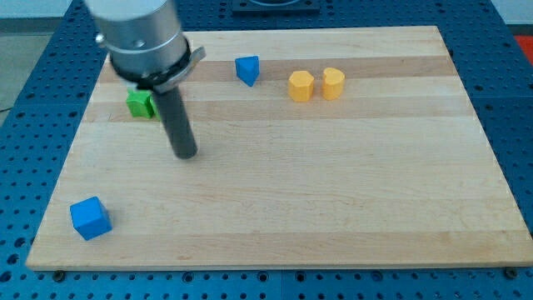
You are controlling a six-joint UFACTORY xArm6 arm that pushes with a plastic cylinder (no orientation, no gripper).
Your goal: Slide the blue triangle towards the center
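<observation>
Tip: my tip (185, 154) rests on bare board (333, 208) in the view's left half, touching no block; being a plain rod, it has nothing to open or close and clamps on nothing.
Triangle: the blue triangle (246, 69) sits near the view's top edge, up and to the right of my tip and well apart from it.
Why there: my tip stands below and left of the triangle, which is the wrong side for a push toward the centre; I judge it must first get round to the triangle's top side.
Push line: from above the triangle, a stroke toward the view's bottom and slightly right would carry it to the middle.
Green block (141, 103): partly hidden behind my rod, near the view's left; out of the push line.
Yellow blocks: two, a hexagon-like one (301, 85) and its neighbour (333, 82), just beside each other, right of the triangle; best left untouched.
Blue cube (90, 217): at the view's bottom left, far from the work.
Progress: not yet begun, I judge.
</observation>
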